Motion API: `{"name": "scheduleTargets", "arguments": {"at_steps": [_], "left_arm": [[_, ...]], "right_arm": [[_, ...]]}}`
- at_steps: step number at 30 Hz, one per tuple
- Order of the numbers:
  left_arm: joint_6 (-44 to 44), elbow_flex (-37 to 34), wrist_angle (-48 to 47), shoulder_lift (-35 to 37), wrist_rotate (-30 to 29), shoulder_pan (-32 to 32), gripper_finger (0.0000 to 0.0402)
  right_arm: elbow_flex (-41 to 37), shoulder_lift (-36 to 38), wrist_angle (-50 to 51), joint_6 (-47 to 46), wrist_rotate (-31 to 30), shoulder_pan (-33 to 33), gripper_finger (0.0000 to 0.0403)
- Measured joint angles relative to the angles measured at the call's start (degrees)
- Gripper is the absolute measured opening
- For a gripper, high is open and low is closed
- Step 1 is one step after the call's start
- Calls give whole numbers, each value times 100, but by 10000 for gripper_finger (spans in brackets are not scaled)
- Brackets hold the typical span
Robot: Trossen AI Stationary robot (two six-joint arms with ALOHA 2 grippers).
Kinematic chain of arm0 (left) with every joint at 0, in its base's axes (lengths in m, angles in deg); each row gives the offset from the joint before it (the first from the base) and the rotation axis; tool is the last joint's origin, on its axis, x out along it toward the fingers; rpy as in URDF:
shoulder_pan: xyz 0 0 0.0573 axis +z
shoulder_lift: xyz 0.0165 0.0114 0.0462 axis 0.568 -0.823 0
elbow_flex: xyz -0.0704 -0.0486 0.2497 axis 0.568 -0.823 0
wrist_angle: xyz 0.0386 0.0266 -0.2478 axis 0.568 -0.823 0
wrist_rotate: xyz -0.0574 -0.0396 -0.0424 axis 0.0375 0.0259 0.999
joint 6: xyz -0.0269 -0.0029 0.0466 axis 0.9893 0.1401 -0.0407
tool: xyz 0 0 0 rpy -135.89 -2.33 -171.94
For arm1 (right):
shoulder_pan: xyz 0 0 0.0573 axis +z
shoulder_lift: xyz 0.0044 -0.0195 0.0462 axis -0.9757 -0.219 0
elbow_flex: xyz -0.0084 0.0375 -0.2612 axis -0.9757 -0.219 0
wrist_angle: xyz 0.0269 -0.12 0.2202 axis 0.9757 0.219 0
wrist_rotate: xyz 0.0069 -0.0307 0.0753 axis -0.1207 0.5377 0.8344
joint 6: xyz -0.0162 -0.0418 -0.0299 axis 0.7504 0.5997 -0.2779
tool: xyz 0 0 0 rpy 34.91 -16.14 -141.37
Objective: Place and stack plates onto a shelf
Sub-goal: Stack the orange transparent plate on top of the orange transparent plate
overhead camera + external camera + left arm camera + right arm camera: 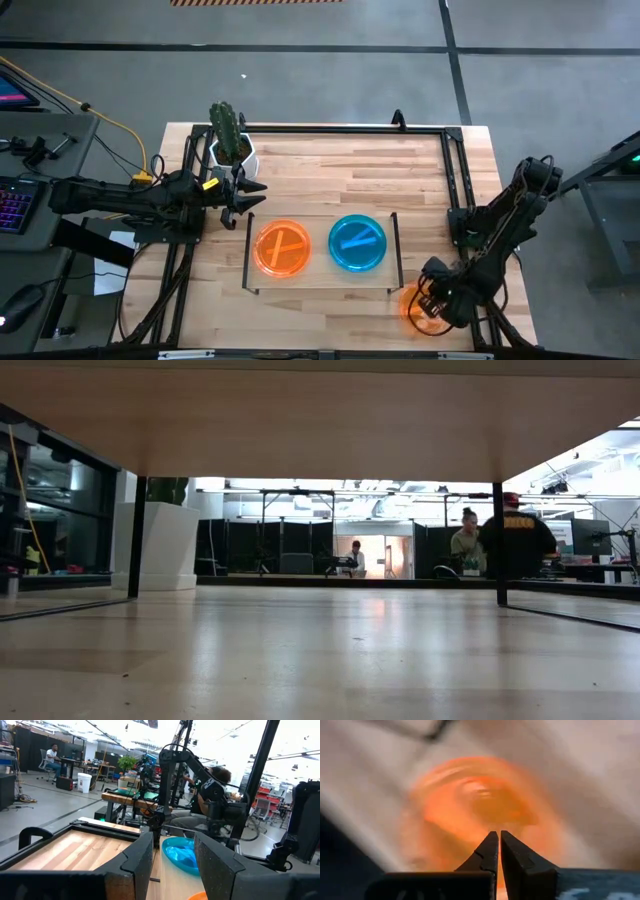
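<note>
Cactus pot [231, 150] is seen at the far left corner of the tabletop [330, 160], white, with the green plant upright in it. Just beside it the left gripper [252, 196] is held above the wood, fingers [212, 860] apart and nothing between them, pointing toward the shelf [322, 278]. On the shelf board two plates are laid side by side, apart: an orange plate [283, 248] toward the left rail, a teal-blue plate [357, 242] toward the right rail. Past the right rail, off the shelf and near the table's front right corner, a second orange plate [409, 303] is found on the tabletop. The right gripper [432, 310] is lowered over it, fingers [487, 855] brought together over its middle; the rim is not pinched between them.
</note>
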Motion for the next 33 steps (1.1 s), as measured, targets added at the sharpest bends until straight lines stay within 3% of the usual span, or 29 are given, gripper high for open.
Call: {"name": "scheduleTargets", "arguments": {"at_steps": [5, 9, 18, 27, 33], "left_arm": [[-1, 0, -1, 0, 0, 1, 136], [1, 0, -1, -1, -1, 1, 136], [3, 0, -1, 0, 0, 1, 136], [1, 0, 12, 0, -2, 2, 136], [1, 0, 13, -1, -2, 2, 136]], "right_arm": [[10, -48, -1638, 597, -41, 2, 0], [11, -432, -2015, 604, -9, 0, 0], [30, -1452, -2104, 603, 1397, -2, 0], [60, -1538, -883, 465, 1728, -28, 0], [63, -1532, 282, -117, 1505, -39, 0]]}}
